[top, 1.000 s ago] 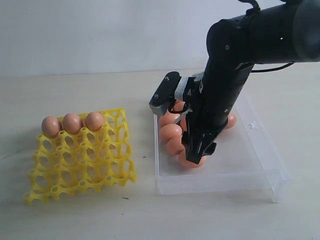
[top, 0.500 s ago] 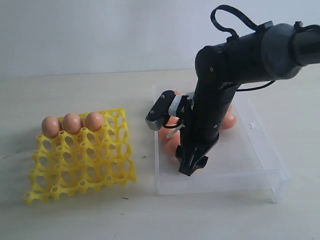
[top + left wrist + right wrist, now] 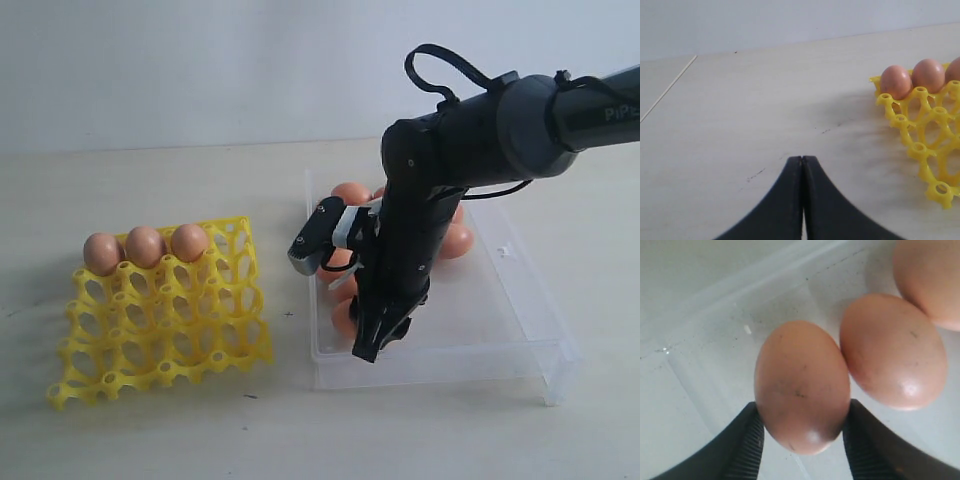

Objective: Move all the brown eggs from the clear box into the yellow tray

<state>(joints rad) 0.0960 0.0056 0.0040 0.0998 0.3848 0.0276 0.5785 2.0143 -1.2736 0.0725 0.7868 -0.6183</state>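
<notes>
Right gripper straddles brown egg lying in clear box, jaws pinching its flanks, long axis pointing out between them; left gripper jaws pressed together near yellow tray.

Yellow tray: three back-row cells hold brown eggs, rest open. Clear box: right arm overhangs eggs; front corner away from tray free.

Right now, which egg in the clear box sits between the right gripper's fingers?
The frontmost egg, touched on both sides by the right gripper; its neighbours lie outside.
</notes>
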